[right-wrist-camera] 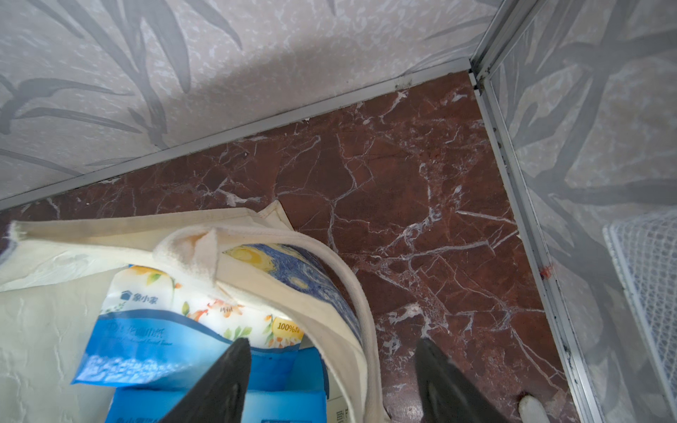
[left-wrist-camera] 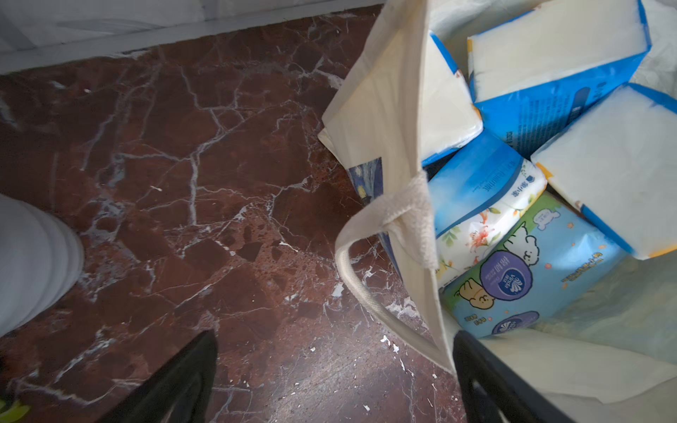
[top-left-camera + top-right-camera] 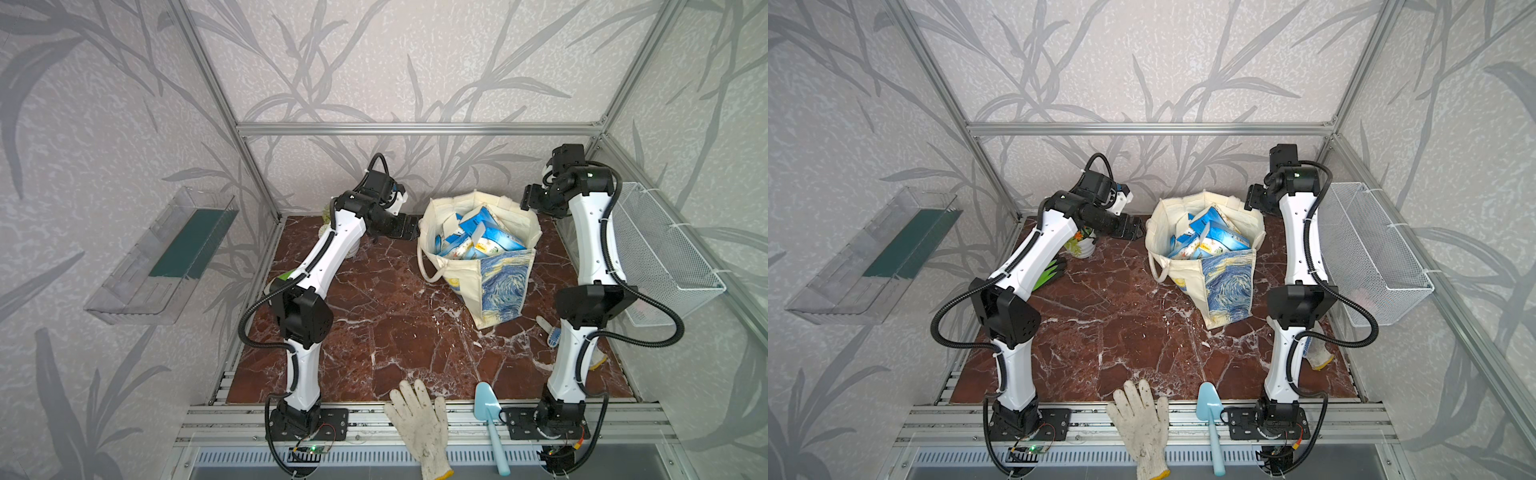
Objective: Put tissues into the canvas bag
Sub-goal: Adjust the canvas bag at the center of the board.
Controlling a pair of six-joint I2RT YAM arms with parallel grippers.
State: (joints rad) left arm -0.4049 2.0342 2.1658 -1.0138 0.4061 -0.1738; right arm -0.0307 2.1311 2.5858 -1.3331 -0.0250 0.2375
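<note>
A clear plastic shelf hung on the left wall. The left arm reached toward the far side of the red marble bench, passing over a flowered white pot and a green glove. The left hand stood at the left rim of the canvas bag. In the left wrist view its fingers were spread wide, one outside over the bench and the other just inside the bag. The rim and a rope handle ran between them, and they pinched nothing.

The bag stood upright at the far middle of the bench, mouth open, its swirling blue print facing near. The tissues lay piled inside it at mixed angles, among them a cartoon-printed pack. At the near edge lay a white work glove and, right of it, a pale blue trowel.

The right hand hovered at the bag's far right rim. The right wrist view showed its fingers apart, straddling the rim and gripping nothing. A white wire basket hung on the right wall.
</note>
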